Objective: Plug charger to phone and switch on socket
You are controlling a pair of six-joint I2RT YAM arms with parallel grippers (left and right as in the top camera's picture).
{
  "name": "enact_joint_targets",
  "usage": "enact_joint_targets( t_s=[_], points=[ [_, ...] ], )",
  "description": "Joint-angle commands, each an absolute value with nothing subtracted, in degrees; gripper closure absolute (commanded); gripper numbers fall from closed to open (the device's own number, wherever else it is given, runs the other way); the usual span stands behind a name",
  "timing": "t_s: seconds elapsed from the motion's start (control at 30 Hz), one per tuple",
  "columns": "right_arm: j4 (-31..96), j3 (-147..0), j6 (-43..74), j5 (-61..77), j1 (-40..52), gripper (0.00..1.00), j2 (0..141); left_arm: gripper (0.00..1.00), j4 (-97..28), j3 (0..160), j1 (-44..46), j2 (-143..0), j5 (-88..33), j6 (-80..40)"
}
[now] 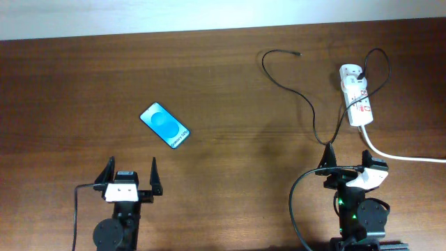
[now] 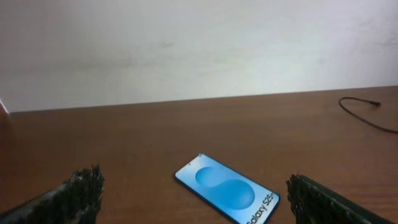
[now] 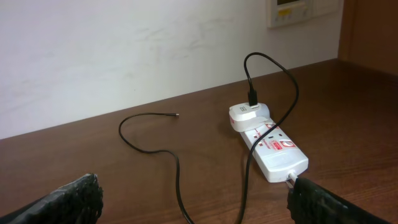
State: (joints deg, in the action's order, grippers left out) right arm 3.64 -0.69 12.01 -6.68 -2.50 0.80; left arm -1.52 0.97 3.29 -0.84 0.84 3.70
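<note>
The phone point(image 1: 164, 125) lies flat on the brown table, blue screen up, just ahead of my left gripper point(image 1: 132, 165), which is open and empty. In the left wrist view the phone point(image 2: 227, 196) lies between and beyond the open fingers point(image 2: 196, 186). The white socket point(image 1: 359, 101) lies at the far right with the charger's white plug point(image 1: 350, 75) in it. The black charger cable point(image 1: 288, 88) loops across the table; its free connector tip point(image 1: 298, 53) lies at the back. My right gripper point(image 1: 346, 157) is open and empty, just in front of the socket point(image 3: 273, 149); two cable strands point(image 3: 155, 151) lie on the table beyond its fingers point(image 3: 194, 190).
The socket's thick white cord point(image 1: 397, 155) runs off to the right edge, close beside my right gripper. A pale wall point(image 2: 199, 50) stands behind the table's far edge.
</note>
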Motion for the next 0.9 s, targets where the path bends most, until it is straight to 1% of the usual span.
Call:
enact_joint_targets(
  t_s=[0.0, 0.13, 0.23, 0.4, 0.47, 0.57, 0.6, 0.67, 0.7, 0.73, 0.8, 0.87],
  points=[
    [3.9, -0.3, 12.0, -8.2, -2.0, 0.02, 0.5, 0.01, -1.1, 3.9, 3.0, -0.4, 1.0, 4.3],
    [3.9, -0.3, 12.0, -8.2, -2.0, 0.01, 0.5, 0.01, -1.8, 6.5, 3.0, -0.6, 1.2, 2.9],
    [3.9, -0.3, 12.0, -8.2, -2.0, 0.02, 0.5, 0.01, -5.6, 12.0, 3.0, -4.4, 1.3, 2.9],
    [3.9, -0.3, 12.0, -8.2, -2.0, 0.02, 0.5, 0.01, -10.1, 27.3, 3.0, -22.5, 1.2, 2.8],
    [3.9, -0.3, 12.0, -8.2, -2.0, 0.02, 0.5, 0.01, -14.4, 36.1, 3.0, -32.2, 1.2, 2.3],
    [3.9, -0.3, 12.0, -8.2, -2.0, 0.02, 0.5, 0.01, -26.2, 51.8, 3.0, -46.8, 0.6, -5.1],
    [3.9, -0.3, 12.0, -8.2, -2.0, 0.02, 0.5, 0.01, -32.2, 58.9, 3.0, -52.3, -1.1, -7.1],
    [3.9, -0.3, 12.0, -8.2, -2.0, 0.02, 0.5, 0.01, -37.7, 67.2, 3.0, -59.5, -9.2, -7.0],
    [3.9, -0.3, 12.0, -8.2, -2.0, 0.02, 0.5, 0.01, -38.7, 67.8, 3.0, -61.5, -19.7, -7.0],
    [3.9, -0.3, 12.0, -8.2, -2.0, 0.02, 0.5, 0.01, -40.8, 67.8, 3.0, -62.4, -25.4, -7.0],
    [3.9, -0.3, 12.0, -8.2, -2.0, 0.02, 0.5, 0.01, -42.1, 67.8, 3.0, -64.2, -31.7, -7.0],
    [3.9, -0.3, 12.0, -8.2, -2.0, 0.02, 0.5, 0.01, -40.9, 67.8, 3.0, -65.7, -32.2, -8.7]
  ],
)
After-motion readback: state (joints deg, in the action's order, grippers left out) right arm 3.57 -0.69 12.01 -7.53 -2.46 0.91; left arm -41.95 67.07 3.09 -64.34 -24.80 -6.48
